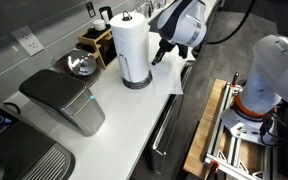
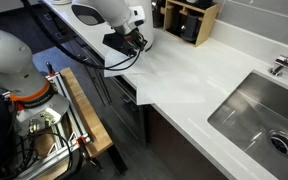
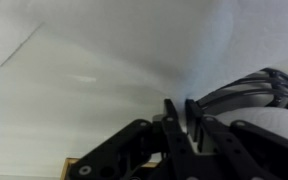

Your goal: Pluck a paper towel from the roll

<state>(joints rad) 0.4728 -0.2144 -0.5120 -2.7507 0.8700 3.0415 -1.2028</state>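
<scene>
The roll (image 1: pixel 132 45) stands upright on its dark round base on the white counter. It can be made out in the exterior view where the arm stands over the counter. My gripper (image 1: pixel 161 55) is just beside the roll, low and near the counter's edge. The paper towel (image 2: pixel 169 78) lies spread as a white sheet over the counter and reaches past its edge; it also shows in an exterior view (image 1: pixel 174 80). In the wrist view the jaws (image 3: pixel 183 112) are nearly together with the thin white sheet (image 3: pixel 94 70) between them.
A grey bin-like appliance (image 1: pixel 66 100) and a metal bowl (image 1: pixel 81 63) stand on the counter. A wooden box (image 2: pixel 189 20) is at the back wall. A steel sink (image 2: pixel 254 115) is set into the counter. The robot's wooden cart (image 2: pixel 79 110) stands by the counter edge.
</scene>
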